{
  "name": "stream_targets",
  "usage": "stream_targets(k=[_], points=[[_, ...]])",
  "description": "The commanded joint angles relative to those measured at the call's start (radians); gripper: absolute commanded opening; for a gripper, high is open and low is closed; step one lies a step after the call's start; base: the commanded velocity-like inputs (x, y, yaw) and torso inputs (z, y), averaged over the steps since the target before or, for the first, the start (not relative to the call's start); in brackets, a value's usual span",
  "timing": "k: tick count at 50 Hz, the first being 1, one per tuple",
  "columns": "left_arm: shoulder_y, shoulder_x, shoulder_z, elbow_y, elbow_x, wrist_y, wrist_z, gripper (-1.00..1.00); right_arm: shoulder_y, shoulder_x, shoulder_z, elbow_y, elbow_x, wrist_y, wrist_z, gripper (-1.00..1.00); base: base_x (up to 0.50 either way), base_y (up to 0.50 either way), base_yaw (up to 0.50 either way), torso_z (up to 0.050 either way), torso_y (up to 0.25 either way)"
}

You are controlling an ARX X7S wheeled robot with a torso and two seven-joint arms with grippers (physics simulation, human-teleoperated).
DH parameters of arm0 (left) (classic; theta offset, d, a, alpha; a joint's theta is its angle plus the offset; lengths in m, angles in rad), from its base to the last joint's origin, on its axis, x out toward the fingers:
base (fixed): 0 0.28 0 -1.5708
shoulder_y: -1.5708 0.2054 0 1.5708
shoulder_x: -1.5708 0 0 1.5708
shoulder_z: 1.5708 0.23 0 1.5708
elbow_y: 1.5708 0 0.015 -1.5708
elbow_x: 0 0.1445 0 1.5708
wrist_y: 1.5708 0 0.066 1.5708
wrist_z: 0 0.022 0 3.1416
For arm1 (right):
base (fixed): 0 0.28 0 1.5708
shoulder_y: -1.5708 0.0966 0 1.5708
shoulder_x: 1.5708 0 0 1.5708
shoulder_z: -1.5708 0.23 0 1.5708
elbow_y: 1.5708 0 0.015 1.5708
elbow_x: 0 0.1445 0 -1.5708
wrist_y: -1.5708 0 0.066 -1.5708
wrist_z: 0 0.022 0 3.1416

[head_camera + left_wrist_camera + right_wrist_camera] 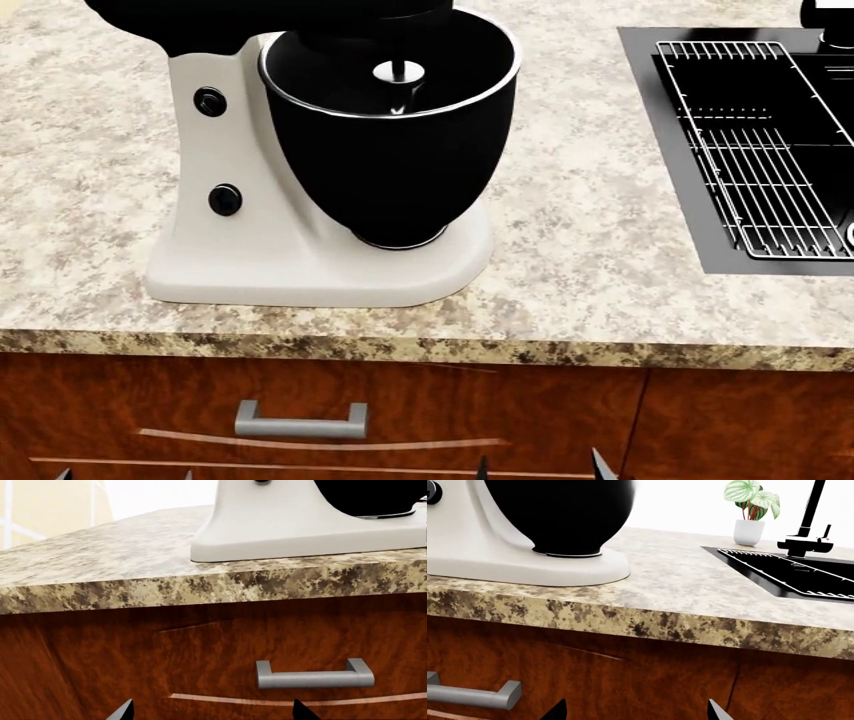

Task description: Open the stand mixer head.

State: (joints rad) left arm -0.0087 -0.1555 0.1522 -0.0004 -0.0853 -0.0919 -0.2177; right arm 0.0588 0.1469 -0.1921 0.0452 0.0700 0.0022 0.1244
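Observation:
The stand mixer stands on the granite counter (574,250). Only the glossy black underside of the stand mixer head (267,15) shows at the top edge of the head view, with its silver shaft (396,85) hanging into the black silver-rimmed bowl (387,140). The head lies down over the bowl. The white column (214,150) carries two black knobs. My left gripper (212,712) and my right gripper (636,712) are both open and empty. They are low in front of the wooden cabinet, below the counter edge and well away from the mixer.
A drawer with a grey bar handle (300,420) sits under the mixer. A black sink (747,150) with a wire rack is at the right, with a black tap (807,525) and a potted plant (750,510) behind it.

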Motion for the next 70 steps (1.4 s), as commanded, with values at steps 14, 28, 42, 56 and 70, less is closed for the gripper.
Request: stream_targets(k=[14, 28, 42, 56, 70], points=[[-0.015, -0.033, -0.06, 0.532, 0.053, -0.26, -0.054, 1.0, 0.026, 0.008, 0.058, -0.498, 0.083, 0.245, 0.05, 1.0, 0.0, 0.0, 0.0, 0.0, 0.0], [-0.005, -0.042, -0.068, 0.548, 0.031, -0.248, -0.059, 1.0, 0.028, 0.017, 0.063, -0.494, 0.123, 0.262, 0.053, 1.0, 0.0, 0.0, 0.0, 0.0, 0.0], [0.001, -0.051, -0.059, 0.526, 0.033, -0.231, -0.069, 1.0, 0.032, 0.022, 0.054, -0.465, 0.137, 0.248, 0.059, 1.0, 0.35, 0.0, 0.0, 0.0, 0.0], [-0.042, -0.081, -0.033, 0.461, 0.059, -0.261, -0.067, 1.0, 0.04, 0.031, 0.034, -0.425, 0.103, 0.208, 0.08, 1.0, 0.07, 0.0, 0.0, 0.0, 0.0], [-0.132, -0.167, 0.124, 0.51, 0.191, -0.433, -0.013, -1.0, 0.061, 0.04, 0.038, -0.379, 0.1, 0.201, 0.096, 1.0, 0.0, 0.0, 0.0, 0.0, 0.0]])
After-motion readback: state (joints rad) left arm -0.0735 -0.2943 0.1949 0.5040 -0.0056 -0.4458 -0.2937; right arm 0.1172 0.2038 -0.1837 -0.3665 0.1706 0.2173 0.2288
